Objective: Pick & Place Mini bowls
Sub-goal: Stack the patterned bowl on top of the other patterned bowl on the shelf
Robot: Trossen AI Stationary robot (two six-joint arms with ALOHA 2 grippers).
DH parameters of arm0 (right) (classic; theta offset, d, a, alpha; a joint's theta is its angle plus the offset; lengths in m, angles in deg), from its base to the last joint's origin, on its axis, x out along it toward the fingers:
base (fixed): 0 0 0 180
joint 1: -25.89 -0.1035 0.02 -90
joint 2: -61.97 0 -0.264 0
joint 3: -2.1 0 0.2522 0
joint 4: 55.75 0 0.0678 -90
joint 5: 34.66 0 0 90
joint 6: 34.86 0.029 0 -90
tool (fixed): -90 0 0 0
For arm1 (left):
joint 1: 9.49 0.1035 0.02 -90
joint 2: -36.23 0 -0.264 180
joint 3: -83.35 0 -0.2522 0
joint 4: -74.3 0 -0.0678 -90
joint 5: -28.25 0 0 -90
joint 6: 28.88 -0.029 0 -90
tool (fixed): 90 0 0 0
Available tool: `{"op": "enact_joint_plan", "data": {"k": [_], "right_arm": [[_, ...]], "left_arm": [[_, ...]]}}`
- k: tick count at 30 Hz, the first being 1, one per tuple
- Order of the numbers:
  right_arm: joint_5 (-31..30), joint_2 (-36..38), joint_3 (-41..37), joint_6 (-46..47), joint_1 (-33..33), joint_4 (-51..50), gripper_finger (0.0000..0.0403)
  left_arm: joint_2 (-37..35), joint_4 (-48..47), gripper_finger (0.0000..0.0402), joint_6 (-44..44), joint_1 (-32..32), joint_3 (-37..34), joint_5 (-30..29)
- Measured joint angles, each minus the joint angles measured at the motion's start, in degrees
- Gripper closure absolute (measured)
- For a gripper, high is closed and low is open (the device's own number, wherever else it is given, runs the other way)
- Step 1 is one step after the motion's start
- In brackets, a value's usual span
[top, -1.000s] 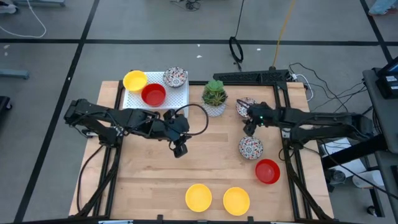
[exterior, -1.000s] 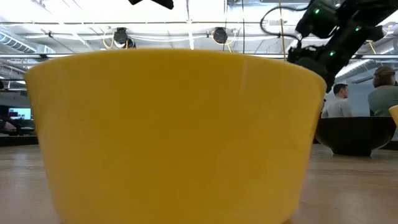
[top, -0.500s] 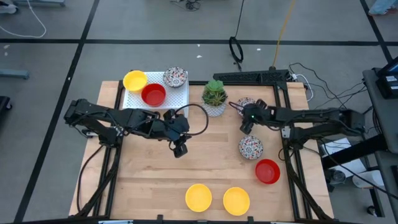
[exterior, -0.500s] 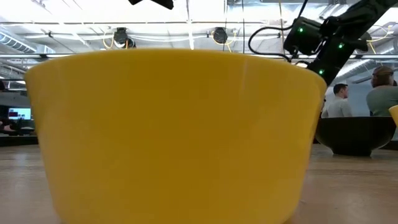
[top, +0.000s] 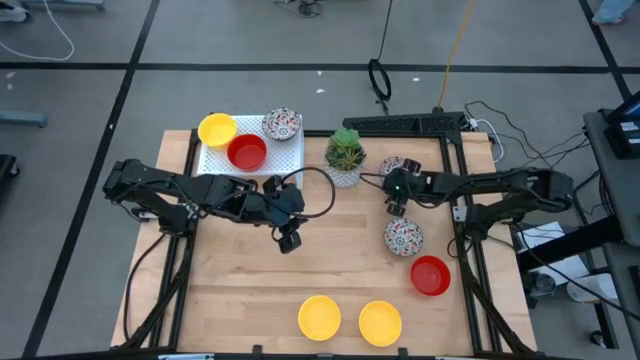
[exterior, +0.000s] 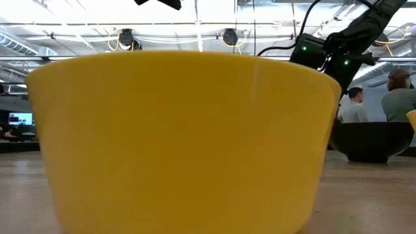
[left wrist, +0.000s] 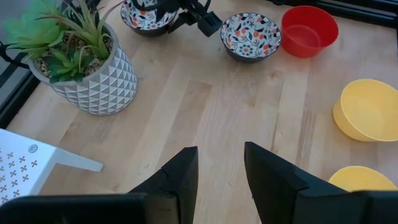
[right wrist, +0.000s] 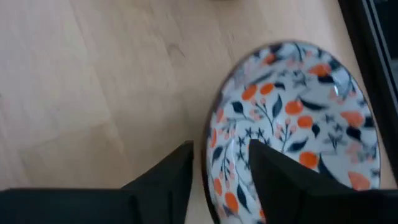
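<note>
Bowls lie scattered across our counter (top: 240, 290), and our right hand (top: 396, 196) is at one of them: a floral bowl (right wrist: 292, 118) beside the potted plant (top: 345, 152). In the right wrist view one finger stands inside this bowl's rim and the other outside it on the wood, the two parted with the wall between them, but we cannot tell whether they press on it. Just beyond that hand, toward the counter's near edge, sits a second floral bowl (top: 403, 237), and a little further out a red bowl (top: 430, 275). Two yellow bowls (top: 320, 316) rest side by side well away from both hands at the near edge; one of them fills the low view. Our left hand (top: 289, 238) hangs over bare wood near the middle of the counter, its fingers (left wrist: 180, 177) partly apart and holding nothing. Behind that hand, toward the far left corner, a white perforated tray (top: 285, 158) carries a yellow bowl (top: 216, 129), a red bowl (top: 247, 152) and a third floral bowl (top: 282, 123). From the left wrist view we see the plant pot, the two floral bowls and the right hand ahead of our left fingers.
</note>
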Motion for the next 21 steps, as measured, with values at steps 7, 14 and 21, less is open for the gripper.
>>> {"op": "enact_joint_plan", "data": {"k": [7,14,21], "right_arm": [[0.4,-1.7,0.0,-2.9,0.0,2.2,0.0385],[11.1,-1.6,0.1,-3.0,-3.1,5.0,0.0397],[14.8,-1.8,0.0,1.2,-13.8,11.7,0.0400]], "left_arm": [[0.0,0.0,0.0270,0.0,0.0,0.0,0.1],[0.0,-0.1,0.0270,-0.1,0.0,0.0,0.3],[0.0,-0.1,0.0270,-1.8,0.0,0.0,0.3]]}}
